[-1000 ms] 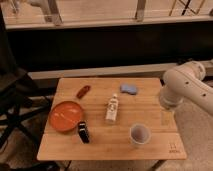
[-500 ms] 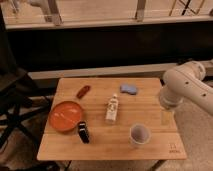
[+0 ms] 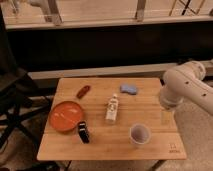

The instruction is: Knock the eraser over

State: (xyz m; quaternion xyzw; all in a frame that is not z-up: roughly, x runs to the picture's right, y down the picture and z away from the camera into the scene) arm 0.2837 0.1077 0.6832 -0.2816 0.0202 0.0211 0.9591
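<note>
The eraser (image 3: 83,132) is a small black block with a thin pale stripe. It stands on the wooden table (image 3: 100,147) near the front, touching or just beside the right front rim of the orange plate (image 3: 64,116). My white arm (image 3: 186,89) reaches in from the right. My gripper (image 3: 167,116) hangs below the arm's bulky end, over the table's right edge, far to the right of the eraser and apart from it. It holds nothing that I can see.
A white bottle (image 3: 113,109) lies in the middle of the table. A white cup (image 3: 139,135) stands at the front right. A light-blue pad (image 3: 129,89) and a dark red elongated item (image 3: 83,91) lie at the back. A dark chair (image 3: 15,100) stands to the left.
</note>
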